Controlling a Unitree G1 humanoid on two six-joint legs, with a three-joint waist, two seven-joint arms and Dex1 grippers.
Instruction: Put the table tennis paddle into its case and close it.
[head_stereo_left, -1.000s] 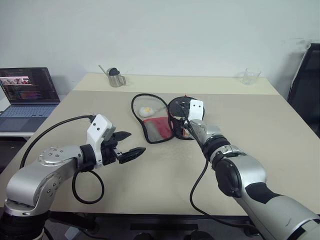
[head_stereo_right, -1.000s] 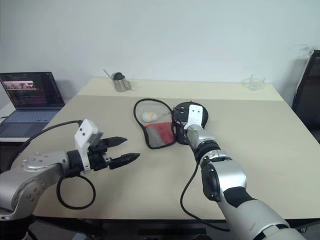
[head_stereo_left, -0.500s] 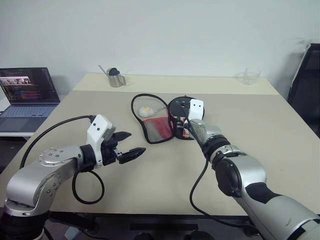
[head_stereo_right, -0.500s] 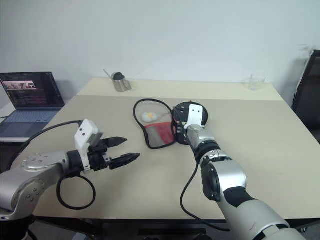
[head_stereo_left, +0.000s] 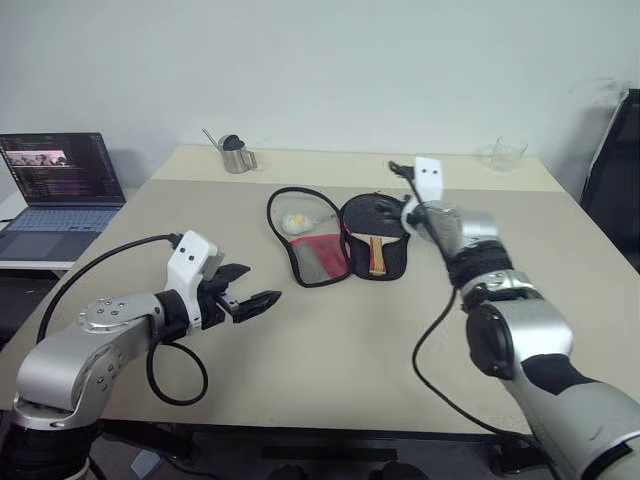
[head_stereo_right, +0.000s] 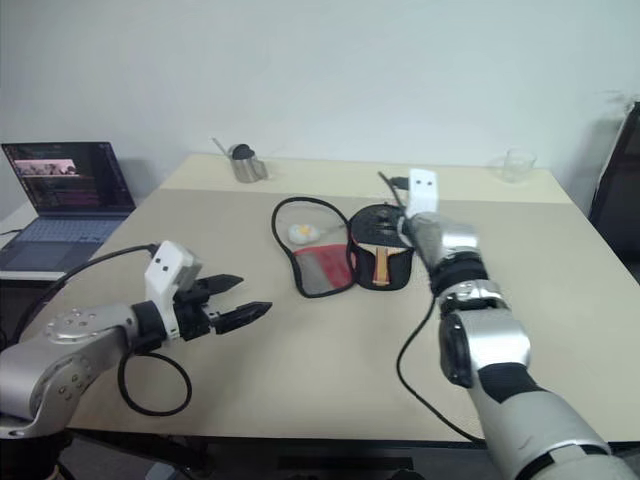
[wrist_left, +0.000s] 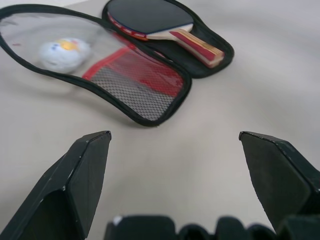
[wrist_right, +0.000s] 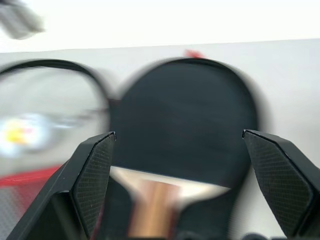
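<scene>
While the paddle (head_stereo_left: 372, 232) lies in the open case (head_stereo_left: 318, 240) at frame centre, both grippers, left (head_stereo_left: 252, 299) and right (wrist_right: 180, 165), gape wide, empty, touching nothing.

I note the paddle (wrist_left: 150, 15) face matt rubber, handle smooth wood; case (wrist_left: 145, 90) cloth, mesh; table (head_stereo_left: 330, 330) matt.

Open laptop (head_stereo_left: 62, 195), metal pitcher (head_stereo_left: 233, 155), clear glass (head_stereo_left: 502, 153), beige table (head_stereo_left: 330, 330)
</scene>
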